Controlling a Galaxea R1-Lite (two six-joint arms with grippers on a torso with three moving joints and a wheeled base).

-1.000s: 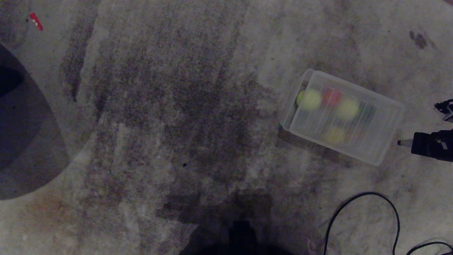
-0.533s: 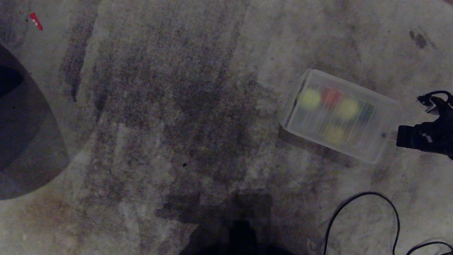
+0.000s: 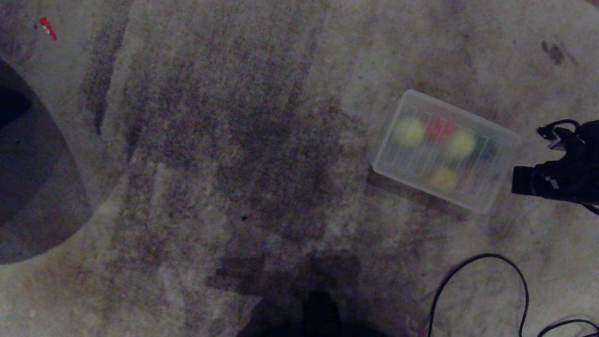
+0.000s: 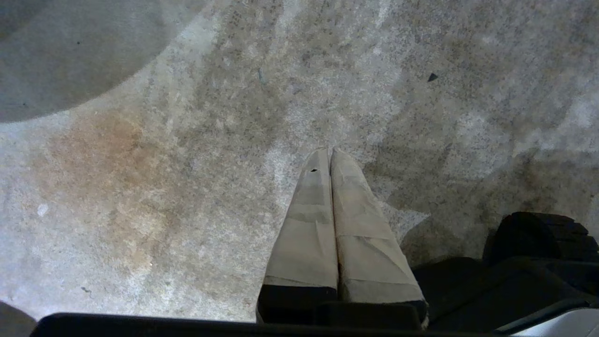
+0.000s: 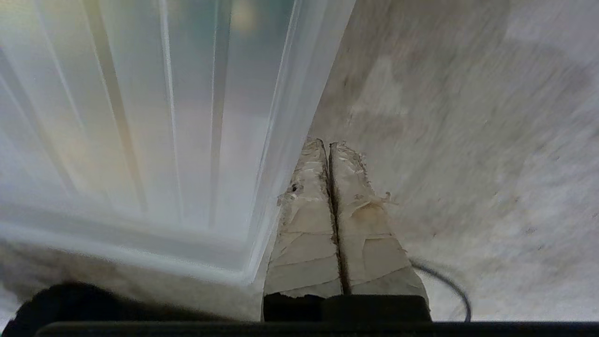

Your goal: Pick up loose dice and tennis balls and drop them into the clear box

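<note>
The clear box [image 3: 486,206] sits on the floor at the right, with a ribbed translucent lid [image 3: 503,140] lying flat over it. Blurred through the lid I see yellow-green tennis balls [image 3: 408,131], a red die [image 3: 439,127] and a dark green one [image 3: 484,150]. My right gripper [image 3: 514,180] is shut and empty, low at the box's right end. In the right wrist view its fingertips [image 5: 329,145] lie against the lid's edge [image 5: 299,93]. My left gripper [image 4: 330,152] hangs shut over bare floor, parked and outside the head view. No loose dice or balls show on the floor.
A black cable [image 3: 491,267] loops on the floor near the front right and also shows behind the right fingers as a cable [image 5: 444,283]. A dark rounded shape [image 3: 28,164] fills the left edge. A small red scrap [image 3: 47,28] lies far left.
My right gripper has moved left toward the box. The lid, which overhung the box's right end, has slid left and now sits squarely over it.
</note>
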